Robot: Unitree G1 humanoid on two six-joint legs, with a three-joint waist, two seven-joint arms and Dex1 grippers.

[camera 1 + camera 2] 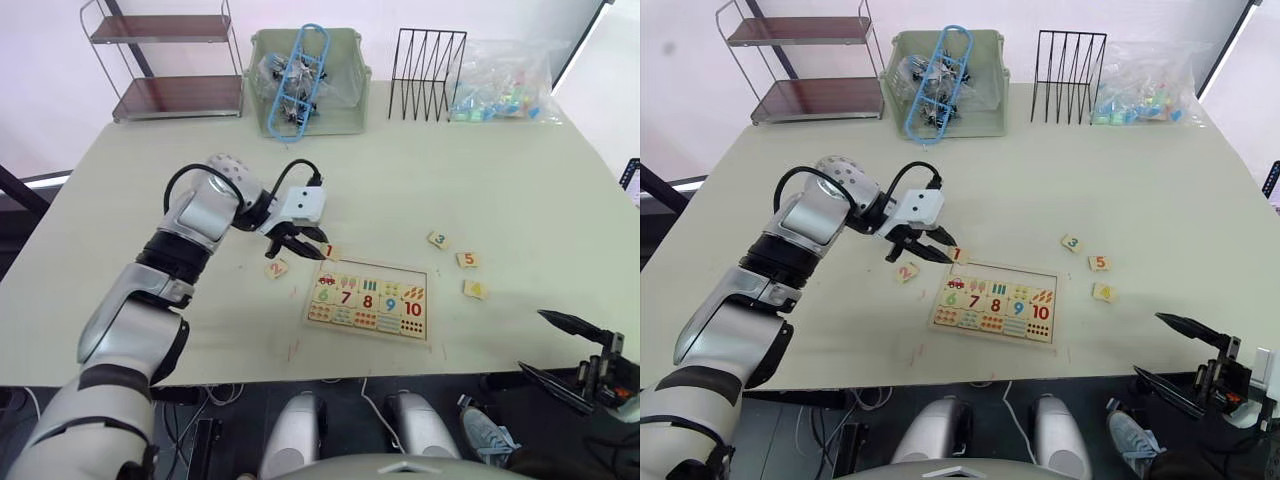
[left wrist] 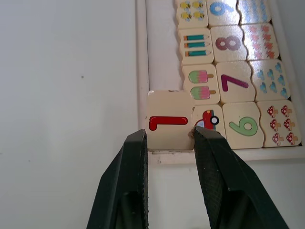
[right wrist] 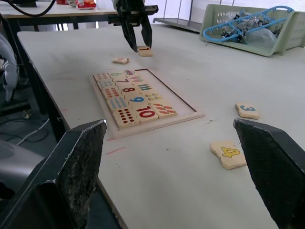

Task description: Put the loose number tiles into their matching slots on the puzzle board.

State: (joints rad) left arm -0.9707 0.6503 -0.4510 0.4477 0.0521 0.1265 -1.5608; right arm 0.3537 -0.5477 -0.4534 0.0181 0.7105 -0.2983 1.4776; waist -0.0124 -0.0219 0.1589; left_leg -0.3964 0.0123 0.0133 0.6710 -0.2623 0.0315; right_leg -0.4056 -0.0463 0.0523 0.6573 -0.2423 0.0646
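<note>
Here, parts in order of size, largest first.

Table [image 1: 520, 190]: it carries the whole layout; a green bin [image 1: 345, 110] and a wire rack [image 1: 430, 60] stand at its far edge, well apart from the work.

Puzzle board [image 1: 368, 300]: it lies flat near my front edge. Rows of pictures, digits 6 to 10 and dots are filled; the row along the far rim looks bare.

My left gripper [image 1: 303, 247]: fingers part-open, gripping tile 1; I judge it is being set down.

My right gripper [image 1: 560, 355]: jaws spread wide, empty, low at the near right, away from the tiles.

Tile 1 [image 2: 169, 120]: it is held in the air over the board's far left corner, so not yet seated in its slot.

Tile 2 [image 1: 277, 267]: loose on the table just left of the board.

Tiles 3 [image 1: 437, 239], 5 [image 1: 467, 260] and 4 [image 1: 475, 290]: loose, grouped right of the board.

Progress: none of tiles 1 to 5 is seated; I judge the first placement is under way, four to follow.
</note>
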